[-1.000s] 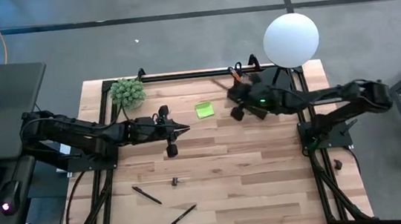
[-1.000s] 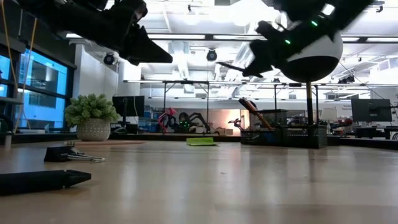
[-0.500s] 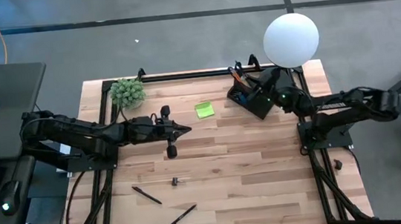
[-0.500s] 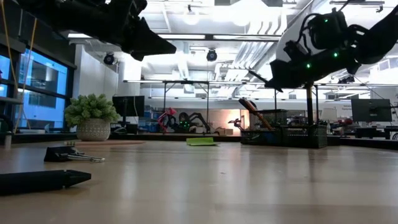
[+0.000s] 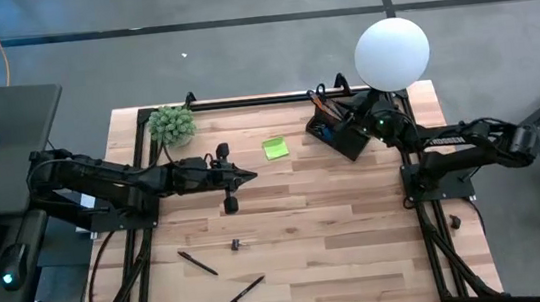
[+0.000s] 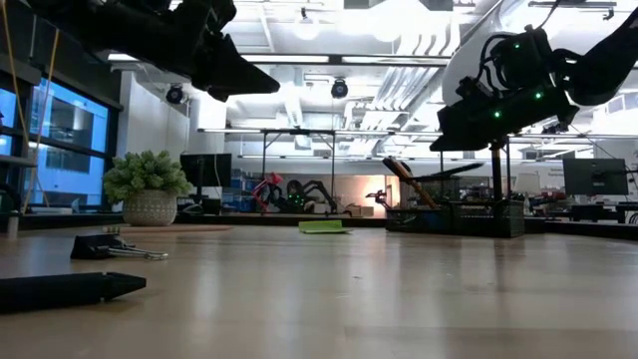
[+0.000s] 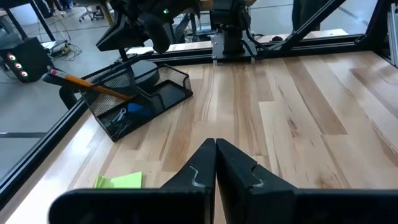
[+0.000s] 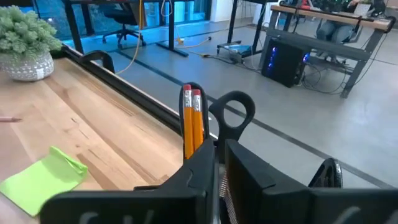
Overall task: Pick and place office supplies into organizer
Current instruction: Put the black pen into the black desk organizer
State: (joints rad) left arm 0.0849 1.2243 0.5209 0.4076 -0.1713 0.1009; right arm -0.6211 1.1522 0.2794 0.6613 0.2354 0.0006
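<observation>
- Presently, the black mesh organizer (image 5: 338,131) is being seen at the table's far edge, just beside the white globe lamp (image 5: 391,53), with orange pencils (image 8: 192,121) and a black scissor handle (image 8: 232,109) standing in it.
- The right gripper (image 5: 360,114) is being held above the organizer, jaws together on a thin dark pen.
- The left gripper (image 5: 249,176) is being held well apart from the organizer, jaws together and empty.
- The lime-green sticky-note pad (image 5: 275,148) is lying between the organizer and the potted plant (image 5: 172,124).
- Two black pens (image 5: 198,263) and a binder clip (image 5: 235,244) are lying far from the organizer, toward the near edge.
</observation>
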